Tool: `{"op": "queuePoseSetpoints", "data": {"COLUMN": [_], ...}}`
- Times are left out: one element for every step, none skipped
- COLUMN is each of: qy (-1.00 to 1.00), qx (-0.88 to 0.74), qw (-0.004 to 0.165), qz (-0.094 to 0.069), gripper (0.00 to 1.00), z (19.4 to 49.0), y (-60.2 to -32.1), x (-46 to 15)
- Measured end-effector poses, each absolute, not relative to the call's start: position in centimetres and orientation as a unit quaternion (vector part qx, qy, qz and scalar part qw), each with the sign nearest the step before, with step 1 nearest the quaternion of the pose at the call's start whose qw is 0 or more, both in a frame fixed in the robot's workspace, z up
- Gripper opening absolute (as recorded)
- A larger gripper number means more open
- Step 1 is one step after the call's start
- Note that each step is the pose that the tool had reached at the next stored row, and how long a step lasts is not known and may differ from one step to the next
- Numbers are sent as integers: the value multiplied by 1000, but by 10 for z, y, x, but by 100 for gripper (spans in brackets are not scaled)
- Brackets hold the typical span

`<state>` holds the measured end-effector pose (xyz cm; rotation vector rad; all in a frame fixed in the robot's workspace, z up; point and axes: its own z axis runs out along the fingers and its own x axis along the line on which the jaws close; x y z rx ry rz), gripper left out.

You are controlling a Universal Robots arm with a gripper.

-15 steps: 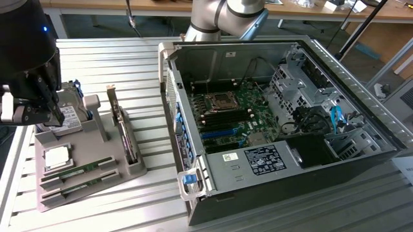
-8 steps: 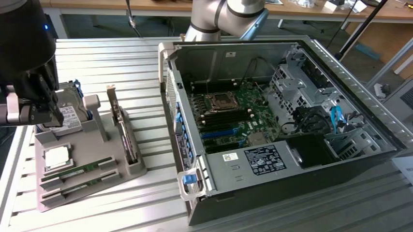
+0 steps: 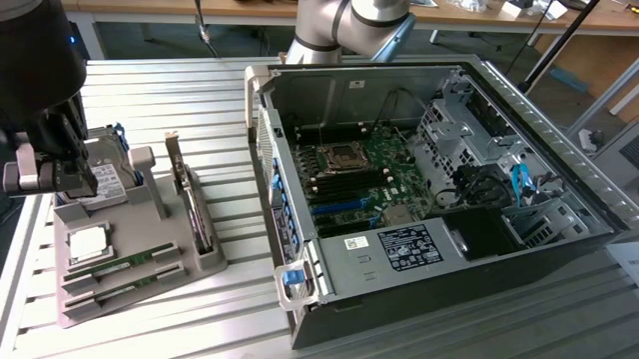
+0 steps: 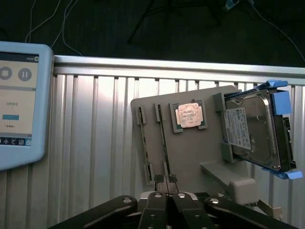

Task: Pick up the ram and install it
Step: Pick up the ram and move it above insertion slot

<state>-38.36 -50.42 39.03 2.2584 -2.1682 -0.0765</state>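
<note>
Ram (image 3: pixel 120 263) in the tray (image 3: pixel 140 221), lower left of the exterior view, looks light, stiff, brittle; pinch its flat faces mid-length. Gripper (image 3: pixel 50 182) hovers above, fingers (image 4: pixel 156 201) together, empty.

Your arm (image 3: pixel 345 26): grey jointed tube with a blue-capped joint, standing well apart from the gripper, off to the exterior view's right of it.
Your wrist (image 3: pixel 38 71): dark and bulky, directly above the gripper, pointing downward.
Your gripper (image 4: pixel 165 180): black linkages spread out behind it; two fingers (image 4: pixel 156 202) drawn together, tips side by side, nothing held between them.
</note>
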Motion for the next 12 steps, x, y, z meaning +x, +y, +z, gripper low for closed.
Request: {"op": "queuePoseSetpoints", "data": {"qy": [-692, -692, -692, -692, -692, -692, -692, -692, -692, -692, -692, -692], "qx": [721, 721, 721, 721, 721, 721, 721, 721, 721, 721, 721, 721], "qw": [5, 5, 5, 5, 5, 5, 5, 5, 5, 5, 5, 5], "qz": [-24, -24, -24, -24, -24, -24, -24, -24, -24, -24, -24, -24], "gripper": [11, 11, 11, 11, 11, 11, 23, 23, 29, 36, 36, 42], "z": [390, 390, 390, 390, 390, 390, 390, 390, 390, 390, 390, 390], "y": [-504, -504, -504, -504, -504, -504, -504, -504, -504, -504, -504, -504], "x": [-384, -384, -384, -384, -384, -384, -384, -384, -384, -384, -384, -384]}}
